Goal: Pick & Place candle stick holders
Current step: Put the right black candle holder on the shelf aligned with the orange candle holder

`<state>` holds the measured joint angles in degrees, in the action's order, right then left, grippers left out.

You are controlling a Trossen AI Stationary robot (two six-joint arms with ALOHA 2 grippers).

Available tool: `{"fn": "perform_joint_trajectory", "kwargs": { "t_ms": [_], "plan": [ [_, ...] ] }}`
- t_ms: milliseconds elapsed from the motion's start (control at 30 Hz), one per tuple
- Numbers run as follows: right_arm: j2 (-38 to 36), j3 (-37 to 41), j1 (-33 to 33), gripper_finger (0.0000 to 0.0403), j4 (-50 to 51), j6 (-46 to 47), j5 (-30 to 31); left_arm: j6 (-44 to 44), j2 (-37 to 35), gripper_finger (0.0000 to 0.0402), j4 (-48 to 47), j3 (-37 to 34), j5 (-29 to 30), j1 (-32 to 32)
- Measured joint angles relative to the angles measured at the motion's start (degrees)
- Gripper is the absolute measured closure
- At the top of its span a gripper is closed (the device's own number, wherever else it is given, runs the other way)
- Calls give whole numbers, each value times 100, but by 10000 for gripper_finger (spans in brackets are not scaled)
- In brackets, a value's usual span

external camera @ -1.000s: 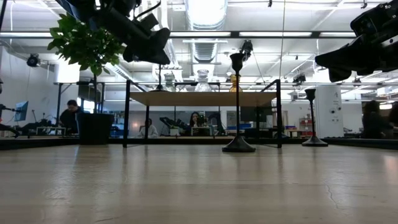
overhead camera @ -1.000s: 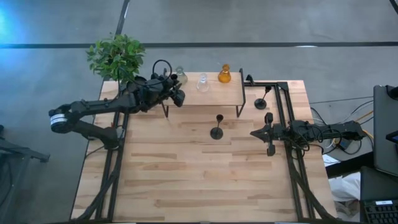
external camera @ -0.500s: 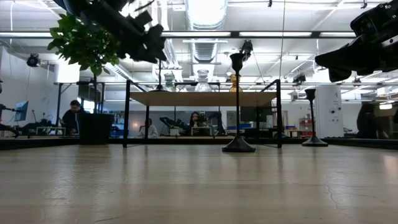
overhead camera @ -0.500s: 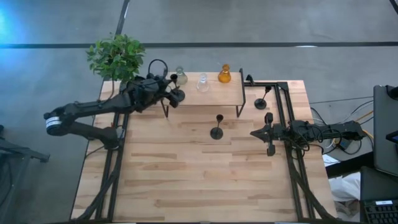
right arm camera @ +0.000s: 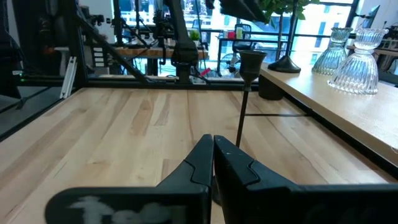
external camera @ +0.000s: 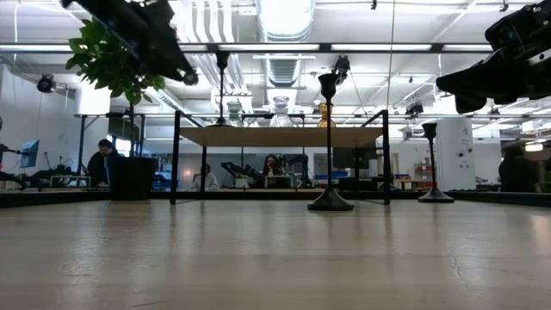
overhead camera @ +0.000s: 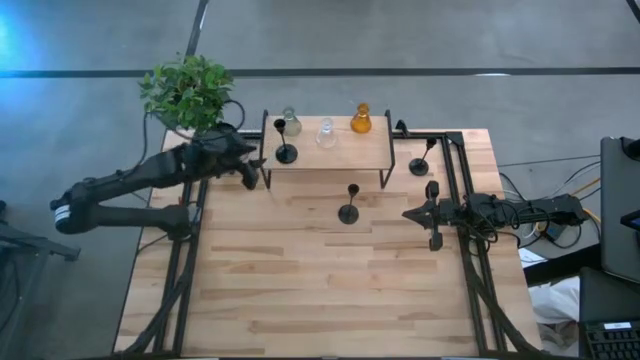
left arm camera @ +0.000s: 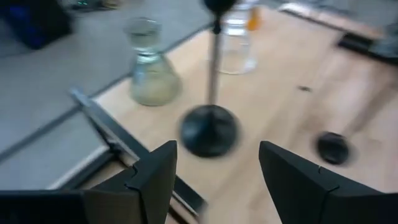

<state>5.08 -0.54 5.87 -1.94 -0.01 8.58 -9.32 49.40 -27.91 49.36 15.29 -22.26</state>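
In left wrist view, black holder (left arm camera: 209,127) blurred, cup cut off.

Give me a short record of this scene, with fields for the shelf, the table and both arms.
shelf: black candle holder, green glass holder, clear glass holder, amber glass holder
table: second black holder in the middle, third black holder right of the shelf
left gripper: jaws open, empty, left of the shelf
right gripper: jaws shut, empty, waiting at the right side
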Motion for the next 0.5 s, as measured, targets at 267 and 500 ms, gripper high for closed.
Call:
{"fn": "perform_joint_trajectory", "kwargs": {
  "t_ms": [267,500],
  "plan": [
    [-1,0,-1,394,-2,0,0,-288,-850,169,-372,0,-2018,231],
    [0,0,0,394,-2,0,0,-713,-1205,182,-258,-2,-1286,1603]
  ]
}}
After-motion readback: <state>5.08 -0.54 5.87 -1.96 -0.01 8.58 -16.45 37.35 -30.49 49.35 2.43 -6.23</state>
